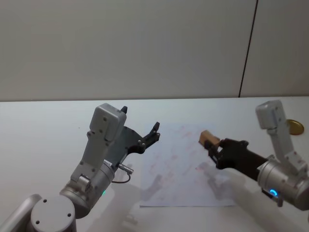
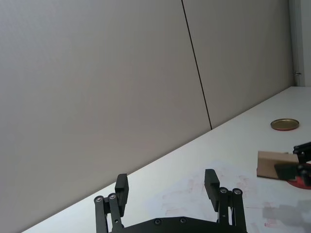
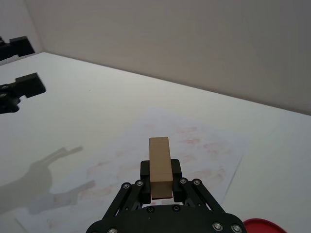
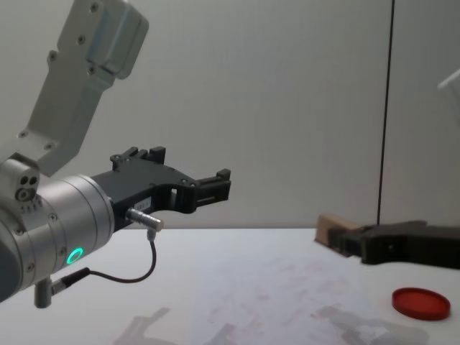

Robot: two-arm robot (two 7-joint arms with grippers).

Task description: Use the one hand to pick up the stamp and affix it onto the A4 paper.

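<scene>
Head view has the right claw [image 1: 215,148] reaching in from the right edge, its slim black fingers closed on the near end of the stamp [image 1: 208,138]; the stamp is a plain light-tan wooden block, and its free end juts past the fingertips toward the far left. It sits over the far right part of the A4 paper [image 1: 178,181]; the sheet lies flat on the white tabletop [image 1: 43,140] and carries faint pink-red smudges over most of its face. From the chest view the block is held clear of the surface, roughly level, with air under it; a grey shadow [image 1: 217,181] of claw and block falls on the sheet beneath. In the right wrist view the block stands squarely between the two fingers, gripped on opposite sides, and the smudged paper spreads out beyond it.

The left claw [image 1: 140,118] is raised above the tabletop just beside the paper's left edge; its fingers are spread wide apart and nothing is between them; in the left wrist view the two fingertips frame smudged paper, tabletop and wall [image 2: 97,97]. A thin black cable [image 4: 147,269] loops under the left wrist.

A flat round red ink pad [image 4: 421,302] lies on the tabletop at the right, below the right claw's wrist and beside the sheet's right side; a round gold lid [image 1: 294,126] lies farther back near the right edge, well apart from the paper.
</scene>
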